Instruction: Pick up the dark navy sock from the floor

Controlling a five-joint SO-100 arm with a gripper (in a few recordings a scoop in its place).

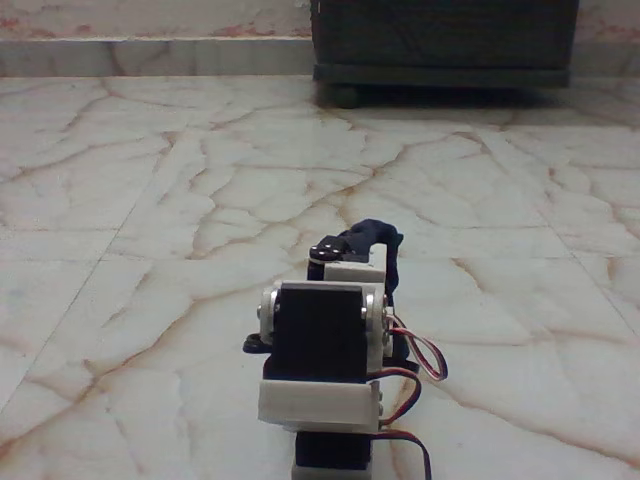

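I look along the floor (150, 200) from behind the arm, whose white and black links fill the lower middle of the fixed view. The dark navy sock (378, 234) is bunched at the arm's far end. One strip of it hangs down the right side of the wrist. My gripper (345, 247) points away from the camera and is shut on the sock. The fingertips are mostly hidden behind the wrist and the fabric.
A dark cabinet (445, 40) on round feet stands against the back wall at the upper right. Red and black wires (425, 365) loop out from the right of the arm. Cream tiles spread to the left, right and beyond the arm.
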